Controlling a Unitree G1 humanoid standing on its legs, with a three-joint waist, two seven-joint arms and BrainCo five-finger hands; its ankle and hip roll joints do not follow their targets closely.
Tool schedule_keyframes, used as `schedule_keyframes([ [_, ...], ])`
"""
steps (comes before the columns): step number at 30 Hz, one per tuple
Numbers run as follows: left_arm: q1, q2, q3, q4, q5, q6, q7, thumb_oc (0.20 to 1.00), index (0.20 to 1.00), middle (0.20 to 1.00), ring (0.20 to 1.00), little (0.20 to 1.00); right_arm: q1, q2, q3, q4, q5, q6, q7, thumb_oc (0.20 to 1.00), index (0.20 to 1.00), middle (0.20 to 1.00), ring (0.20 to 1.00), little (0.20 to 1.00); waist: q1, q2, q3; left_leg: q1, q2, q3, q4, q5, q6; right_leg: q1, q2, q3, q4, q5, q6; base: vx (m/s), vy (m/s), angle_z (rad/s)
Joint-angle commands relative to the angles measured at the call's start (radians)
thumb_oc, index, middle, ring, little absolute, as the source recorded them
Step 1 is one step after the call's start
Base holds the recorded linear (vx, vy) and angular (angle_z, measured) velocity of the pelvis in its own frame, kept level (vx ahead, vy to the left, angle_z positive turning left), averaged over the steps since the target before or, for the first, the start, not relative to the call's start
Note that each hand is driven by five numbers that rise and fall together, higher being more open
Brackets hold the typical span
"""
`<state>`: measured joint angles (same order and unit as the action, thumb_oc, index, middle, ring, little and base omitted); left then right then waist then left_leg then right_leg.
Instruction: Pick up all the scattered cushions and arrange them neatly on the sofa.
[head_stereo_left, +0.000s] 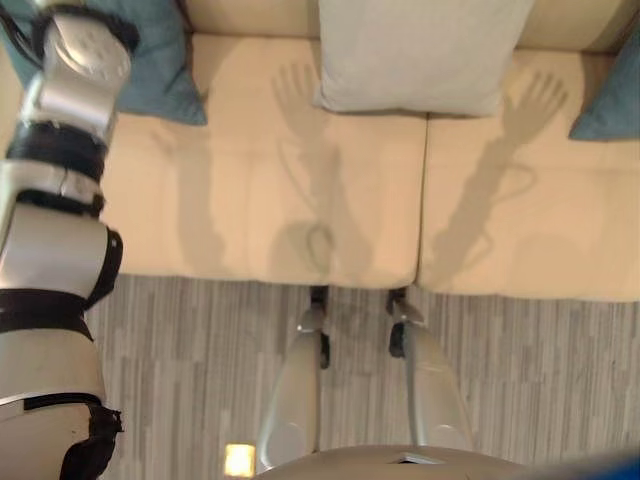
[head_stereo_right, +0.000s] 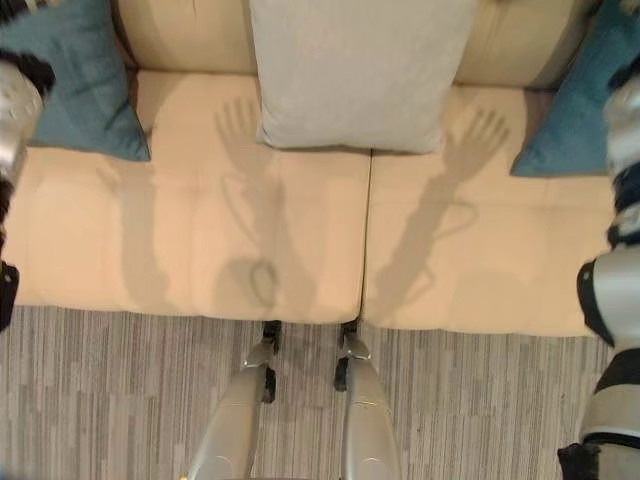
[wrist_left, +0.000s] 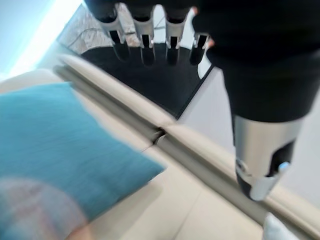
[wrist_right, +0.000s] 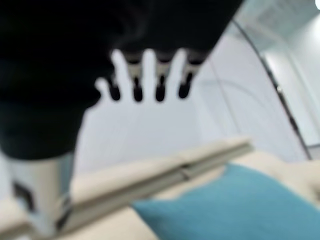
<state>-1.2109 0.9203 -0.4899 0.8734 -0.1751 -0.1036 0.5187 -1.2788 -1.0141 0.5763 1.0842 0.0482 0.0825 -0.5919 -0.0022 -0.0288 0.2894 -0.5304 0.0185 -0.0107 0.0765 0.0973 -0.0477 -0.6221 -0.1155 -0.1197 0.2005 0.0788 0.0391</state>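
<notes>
A: Status? Where are the cushions?

B: All three I can see sit on the sofa (head_stereo_left: 260, 200), leaning on the backrest — teal cushion (head_stereo_left: 150, 60) at the robot's left end, pale cushion (head_stereo_right: 355, 70) in the middle over the seat seam, second teal cushion (head_stereo_right: 570, 110) at the right end. None on the floor (head_stereo_right: 480, 400) in front.

A: Hands?

B: Left robot hand (wrist_left: 145, 40) and right robot hand (wrist_right: 145, 80) both raised, fingers straight and spread, holding nothing.

A: Handling?

B: My guess: light, soft, will sag. Take one by an edge or corner, or press from both sides.

A: Orientation?

B: Pale one squarish, upright, facing out. Left teal one upright, its bottom edge resting on the seat.
</notes>
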Motion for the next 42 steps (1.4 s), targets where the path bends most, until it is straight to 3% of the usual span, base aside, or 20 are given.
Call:
schedule_keyframes([
  [1,0.194,0.02,0.129,-0.104,0.009,-0.086,-0.062,1.0,1.0,1.0,1.0,1.0,0.245,-0.048,-0.108,-0.029,0.014,-0.063,0.095,1.0,1.0,1.0,1.0,1.0,0.012,-0.031,-0.072,0.096,-0.027,0.023,0.045,-0.142,-0.017,0.198,-0.033,-0.001,-0.144,0.001,0.098,0.08,-0.044,0.0],
  [2,0.291,0.035,0.172,-0.17,0.01,-0.093,-0.095,1.0,1.0,1.0,1.0,1.0,0.346,-0.057,-0.154,-0.065,0.006,-0.067,0.128,1.0,1.0,1.0,1.0,1.0,0.011,-0.032,-0.076,0.117,-0.027,0.022,0.029,-0.139,-0.017,0.219,-0.032,-0.005,-0.15,-0.001,0.098,0.15,-0.056,0.01],
  [3,0.489,0.049,0.256,-0.267,0.051,-0.093,-0.15,1.0,1.0,1.0,1.0,1.0,0.571,-0.031,-0.266,-0.128,-0.004,-0.088,0.201,1.0,1.0,1.0,1.0,1.0,0.01,-0.035,-0.086,0.17,-0.023,0.028,0.0,-0.132,-0.02,0.268,-0.03,-0.016,-0.164,-0.004,0.1,0.09,-0.028,0.0],
  [4,0.494,0.05,0.258,-0.272,0.052,-0.091,-0.151,1.0,1.0,1.0,1.0,1.0,0.58,-0.031,-0.273,-0.133,-0.005,-0.087,0.201,1.0,1.0,1.0,1.0,1.0,0.01,-0.037,-0.089,0.169,-0.025,0.027,-0.003,-0.127,-0.019,0.267,-0.032,-0.016,-0.167,-0.001,0.1,0.15,-0.011,-0.02],
  [5,0.674,0.019,0.337,-0.325,0.057,-0.085,-0.197,1.0,1.0,1.0,1.0,1.0,0.721,0.0,-0.351,-0.189,-0.019,-0.093,0.243,1.0,1.0,1.0,1.0,1.0,0.01,-0.038,-0.102,0.217,-0.022,0.031,-0.029,-0.123,-0.019,0.31,-0.029,-0.019,-0.178,-0.006,0.101,0.1,-0.013,-0.03],
  [7,0.816,-0.04,0.399,-0.337,0.052,-0.077,-0.247,1.0,1.0,1.0,1.0,1.0,0.819,0.059,-0.401,-0.196,-0.039,-0.096,0.284,1.0,1.0,1.0,1.0,1.0,0.01,-0.036,-0.114,0.266,-0.02,0.032,-0.062,-0.117,-0.017,0.354,-0.025,-0.024,-0.194,-0.01,0.104,0.12,-0.011,0.0],
  [11,1.029,-0.205,0.441,-0.211,0.047,-0.043,-0.356,1.0,1.0,1.0,1.0,1.0,0.968,0.203,-0.456,-0.129,-0.109,-0.084,0.35,1.0,1.0,1.0,1.0,1.0,0.006,-0.026,-0.158,0.349,-0.019,0.04,-0.113,-0.103,-0.013,0.431,-0.015,-0.036,-0.229,-0.016,0.105,0.08,0.001,0.05],
  [12,1.031,-0.206,0.442,-0.211,0.047,-0.044,-0.357,1.0,1.0,1.0,1.0,1.0,0.969,0.203,-0.455,-0.13,-0.109,-0.084,0.35,1.0,1.0,1.0,1.0,1.0,0.005,-0.025,-0.157,0.353,-0.018,0.04,-0.115,-0.103,-0.013,0.434,-0.015,-0.036,-0.23,-0.015,0.105,0.06,0.006,0.06],
  [17,1.133,-0.384,0.436,0.098,0.09,0.002,-0.426,1.0,1.0,1.0,1.0,1.0,1.055,0.342,-0.465,0.011,-0.143,-0.078,0.395,1.0,1.0,1.0,1.0,1.0,0.001,-0.022,-0.193,0.426,-0.016,0.049,-0.13,-0.111,-0.007,0.506,-0.005,-0.035,-0.25,-0.026,0.105,0.03,0.008,0.01],
  [18,1.157,-0.452,0.45,0.237,0.09,0.022,-0.439,1.0,1.0,1.0,1.0,1.0,1.075,0.399,-0.457,0.08,-0.148,-0.074,0.414,1.0,1.0,1.0,1.0,1.0,0.0,-0.023,-0.21,0.448,-0.015,0.053,-0.14,-0.113,-0.007,0.526,-0.002,-0.035,-0.259,-0.029,0.104,0.02,-0.004,-0.04],
  [23,1.207,-0.551,0.484,0.408,0.119,0.059,-0.446,1.0,1.0,1.0,1.0,1.0,1.139,0.509,-0.444,0.154,-0.156,-0.068,0.442,1.0,1.0,1.0,1.0,1.0,0.004,-0.031,-0.243,0.5,-0.007,0.059,-0.154,-0.122,-0.008,0.578,0.01,-0.034,-0.28,-0.044,0.1,0.0,-0.033,-0.05],
  [31,1.256,-0.597,0.472,0.445,0.159,0.074,-0.454,1.0,1.0,1.0,1.0,1.0,1.196,0.597,-0.417,0.206,-0.173,-0.061,0.468,1.0,1.0,1.0,1.0,1.0,0.014,-0.035,-0.238,0.537,0.016,0.053,-0.151,-0.122,-0.019,0.63,0.032,-0.042,-0.275,-0.084,0.078,-0.06,-0.078,-0.04],
  [35,1.223,-0.598,0.425,0.423,0.173,0.073,-0.447,1.0,1.0,1.0,1.0,1.0,1.192,0.601,-0.42,0.22,-0.153,-0.059,0.459,1.0,1.0,1.0,1.0,1.0,0.012,-0.048,-0.193,0.458,0.029,0.038,-0.042,-0.114,-0.037,0.624,0.037,-0.047,-0.276,-0.093,0.065,-0.2,-0.055,0.2],
  [37,1.214,-0.601,0.415,0.416,0.173,0.072,-0.448,1.0,1.0,1.0,1.0,1.0,1.19,0.603,-0.418,0.224,-0.15,-0.057,0.46,1.0,1.0,1.0,1.0,1.0,0.011,-0.051,-0.18,0.438,0.027,0.038,0.002,-0.129,-0.037,0.616,0.032,-0.048,-0.271,-0.089,0.062,-0.26,-0.005,0.26],
  [38,1.202,-0.612,0.4,0.408,0.172,0.069,-0.447,1.0,1.0,1.0,1.0,1.0,1.181,0.602,-0.411,0.233,-0.148,-0.055,0.458,1.0,1.0,1.0,1.0,1.0,0.012,-0.07,-0.164,0.426,0.0,0.029,0.112,-0.208,-0.03,0.587,0.009,-0.05,-0.255,-0.07,0.06,-0.26,0.028,0.18],
  [39,1.201,-0.616,0.4,0.409,0.17,0.071,-0.448,1.0,1.0,1.0,1.0,1.0,1.18,0.603,-0.409,0.234,-0.149,-0.054,0.459,1.0,1.0,1.0,1.0,1.0,0.012,-0.071,-0.164,0.431,-0.005,0.019,0.148,-0.239,-0.025,0.581,0.007,-0.05,-0.25,-0.066,0.059,-0.31,0.062,0.06],
  [42,1.193,-0.641,0.391,0.407,0.157,0.063,-0.441,1.0,1.0,1.0,1.0,1.0,1.165,0.608,-0.402,0.238,-0.158,-0.049,0.461,1.0,1.0,1.0,1.0,1.0,0.002,-0.059,-0.175,0.486,-0.021,-0.038,0.185,-0.258,-0.024,0.54,0.011,-0.03,-0.237,-0.042,0.06,-0.14,0.128,0.01],
])
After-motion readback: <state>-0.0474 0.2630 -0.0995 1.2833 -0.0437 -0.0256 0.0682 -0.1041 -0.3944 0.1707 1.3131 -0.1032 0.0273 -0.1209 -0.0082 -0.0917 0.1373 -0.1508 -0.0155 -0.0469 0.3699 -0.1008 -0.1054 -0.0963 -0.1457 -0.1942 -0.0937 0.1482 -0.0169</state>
